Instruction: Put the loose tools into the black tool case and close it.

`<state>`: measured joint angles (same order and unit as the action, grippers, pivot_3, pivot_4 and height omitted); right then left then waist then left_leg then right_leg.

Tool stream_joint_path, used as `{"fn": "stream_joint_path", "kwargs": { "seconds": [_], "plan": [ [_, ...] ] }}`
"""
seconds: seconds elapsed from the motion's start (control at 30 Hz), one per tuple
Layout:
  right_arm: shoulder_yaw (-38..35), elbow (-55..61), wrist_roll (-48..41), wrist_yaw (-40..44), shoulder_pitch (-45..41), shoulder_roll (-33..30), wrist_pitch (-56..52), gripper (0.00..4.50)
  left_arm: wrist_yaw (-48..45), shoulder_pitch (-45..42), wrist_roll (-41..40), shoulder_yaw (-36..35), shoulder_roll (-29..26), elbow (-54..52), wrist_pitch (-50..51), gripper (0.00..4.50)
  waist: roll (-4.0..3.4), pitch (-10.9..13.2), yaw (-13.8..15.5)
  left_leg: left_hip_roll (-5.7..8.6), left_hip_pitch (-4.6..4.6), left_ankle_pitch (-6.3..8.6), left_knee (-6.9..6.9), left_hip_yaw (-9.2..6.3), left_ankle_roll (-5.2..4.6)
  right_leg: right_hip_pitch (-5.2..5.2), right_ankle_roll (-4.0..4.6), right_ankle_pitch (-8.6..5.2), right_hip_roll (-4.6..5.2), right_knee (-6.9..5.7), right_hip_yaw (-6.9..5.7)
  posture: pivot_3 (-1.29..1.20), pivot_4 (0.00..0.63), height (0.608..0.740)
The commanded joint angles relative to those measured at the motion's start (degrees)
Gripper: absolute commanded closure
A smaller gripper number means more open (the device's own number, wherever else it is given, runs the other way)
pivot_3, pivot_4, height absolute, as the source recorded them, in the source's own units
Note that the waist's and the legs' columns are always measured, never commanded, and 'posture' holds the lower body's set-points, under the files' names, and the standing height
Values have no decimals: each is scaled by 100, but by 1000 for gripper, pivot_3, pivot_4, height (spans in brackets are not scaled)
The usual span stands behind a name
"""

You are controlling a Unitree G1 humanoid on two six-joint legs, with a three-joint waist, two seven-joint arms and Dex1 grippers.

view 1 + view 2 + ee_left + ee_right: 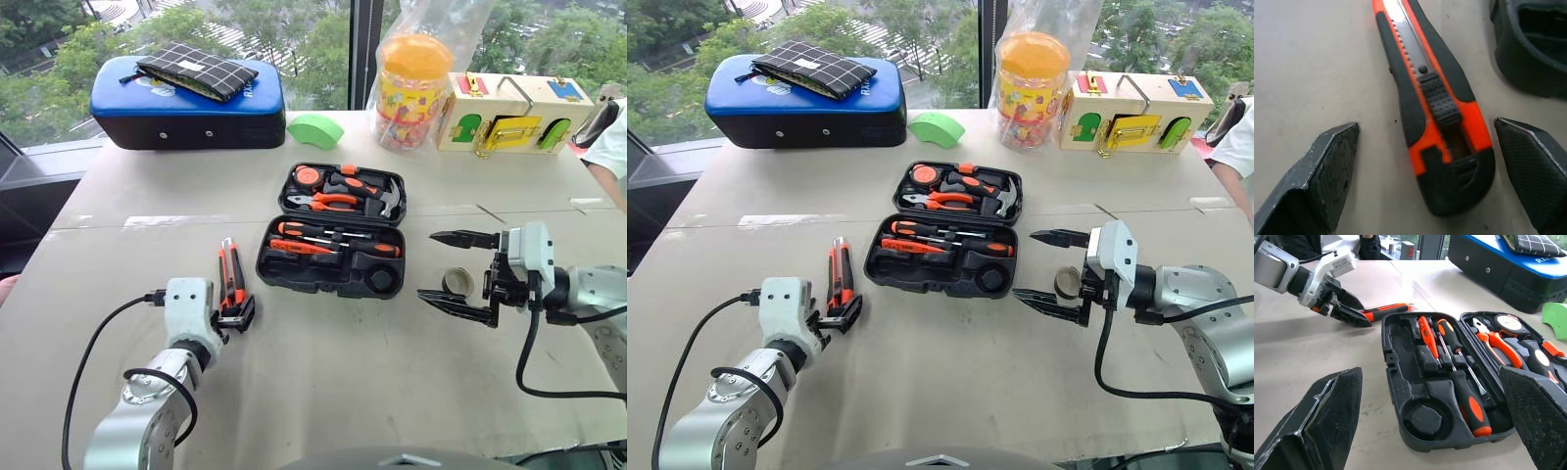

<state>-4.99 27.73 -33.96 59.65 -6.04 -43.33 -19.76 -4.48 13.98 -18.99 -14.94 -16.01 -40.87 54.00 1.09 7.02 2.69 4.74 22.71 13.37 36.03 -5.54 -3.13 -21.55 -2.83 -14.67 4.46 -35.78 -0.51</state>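
Observation:
The black tool case (338,286) lies open in the middle of the table. Two screwdrivers (323,233) rest in recesses of its near half. Left of the case the orange-and-black utility knife (231,272) lies flat on the table. My left gripper (236,315) is open at the knife's near end, and its fingertips (1337,147) stand on either side of the butt without touching. A small dark tape roll (458,283) sits on the table to the right of the case. My right gripper (425,264) hovers beside it, open and empty, pointing toward the case.
Pliers (328,202) and a hammer (388,201) fill the case's far half. At the back stand a blue-topped padded case (186,113) with a checked pouch on it, a green piece (315,129), a yellow jar (413,88) and a wooden lock box (514,113). A person's sleeve (612,137) shows at the right edge.

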Motion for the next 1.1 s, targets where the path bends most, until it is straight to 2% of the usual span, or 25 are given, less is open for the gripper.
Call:
{"fn": "stream_joint_path", "kwargs": {
  "seconds": [0.03, 0.07, 0.1, 0.13, 0.27, 0.33, 0.47, 0.53, 0.6, 0.73, 0.87, 1.1],
  "plan": [
    [-65, 99, -66, 89, -72, -84, 30, 0, 3, -109, 113, 167, 94, 428, -172, 533, -6, -4, 14, 0, 0, 0, 1, 0, 0, 0, 0, 0, 0, 0, 0, 0, 150, 740],
    [-75, 105, -62, 95, -64, -95, 25, 0, -11, -115, 110, 160, 129, 491, -219, 747, -8, -6, 14, 0, 0, 0, 2, 2, 0, 1, -1, 0, 1, 0, 1, 0, 150, 740],
    [-94, 118, -67, 93, -52, -109, 15, 0, -36, -106, 129, 137, 131, 525, -336, 1253, -12, -9, 18, 0, 0, 0, 2, 2, 0, 1, -1, 0, 1, 0, 2, 0, 150, 740],
    [-109, 125, -70, 86, -45, -117, 5, 0, -76, -104, 119, 90, 140, 547, -470, 1472, -15, -11, 24, 0, 0, 0, 3, 3, 0, 1, -1, 0, 2, 0, 2, 0, 150, 740],
    [-169, 235, -79, -24, 75, -120, -31, 0, -647, -362, -414, -472, 168, 644, -1210, 2839, -8, -9, 70, 0, 1, 0, 3, 3, 0, 1, -1, 0, 3, 1, 2, 0, 150, 740],
    [-214, 349, -89, -127, 201, -100, -52, 0, -1560, -791, -1270, -841, -242, 753, -1179, 2839, 5, -1, 101, 0, 4, 0, 3, 1, 0, -1, -1, 0, 3, 1, 0, 0, 150, 740],
    [-370, 598, -114, -343, 500, -86, -92, 0, -3651, -1804, -1781, -662, -1963, 1629, -1207, 2839, 3, 15, 113, -2, 15, -4, 2, -22, 8, -9, 3, -1, -3, -1, -23, 0, 150, 740],
    [-485, 738, -127, -457, 667, -95, -122, 0, -5057, -2265, -1298, 57, -2804, 2323, -2092, 2839, -8, 18, 93, 3, 12, -3, -2, -11, 6, -7, 3, -1, -1, 8, -11, 0, 150, 740],
    [-608, 872, -176, -541, 810, -109, -166, 0, -6106, -2765, -1001, 624, -3235, 3030, -2732, 2839, -14, 21, 76, 9, 7, -1, -8, 12, 3, -8, 3, -1, 4, 14, 7, 0, 150, 740],
    [-965, 1232, -252, -713, 1243, -143, -261, 0, -7892, -4455, 107, 1970, -3237, 5262, -4799, 2839, -2, 28, 96, 6, 1, -1, -24, 29, 0, -13, 2, 0, 6, 22, 18, 0, 150, 740],
    [-1477, 1685, -410, -864, 1797, -180, -386, 0, -8638, -5732, 962, 2754, -2746, 7283, -6386, 2839, 10, 22, 105, 0, 6, -1, -33, 22, -2, -15, 3, 1, 7, 31, 10, 0, 150, 740],
    [-1902, 2068, -487, -1045, 2327, -163, -483, 0, -8802, -6400, 1020, 3594, -2499, 8421, -7405, 2839, 30, 26, -53, 0, 12, -6, -32, 21, -46, -15, -22, 14, 8, 39, 11, 0, 150, 740]
  ]
}}
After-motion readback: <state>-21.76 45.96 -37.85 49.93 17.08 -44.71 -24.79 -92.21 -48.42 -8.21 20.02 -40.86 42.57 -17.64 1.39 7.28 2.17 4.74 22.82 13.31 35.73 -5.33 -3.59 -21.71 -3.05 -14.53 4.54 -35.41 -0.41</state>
